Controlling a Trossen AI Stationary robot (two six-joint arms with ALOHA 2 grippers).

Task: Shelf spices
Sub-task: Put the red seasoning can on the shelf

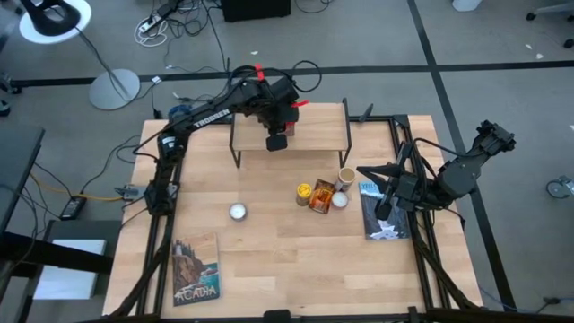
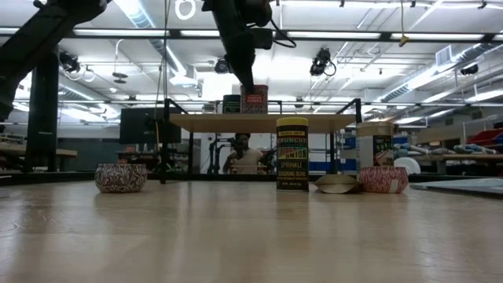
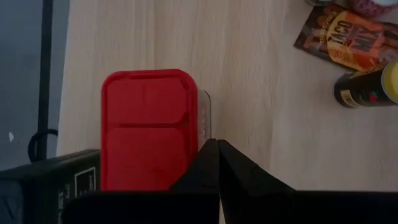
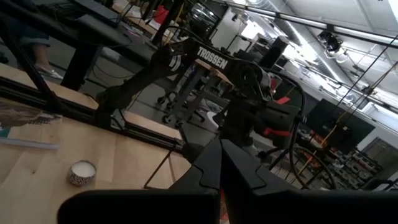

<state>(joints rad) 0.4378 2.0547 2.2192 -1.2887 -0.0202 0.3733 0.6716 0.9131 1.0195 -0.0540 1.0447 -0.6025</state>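
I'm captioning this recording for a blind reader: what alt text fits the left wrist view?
Seen from above, the left gripper's shut dark fingers sit beside a red tin standing on the shelf's pale wood. A dark tin stands next to it; an orange packet and black yellow-lidded jar lie beyond.

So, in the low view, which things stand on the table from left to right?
Patterned round tin → black yellow-lidded jar → orange packet lying flat → second patterned round tin.
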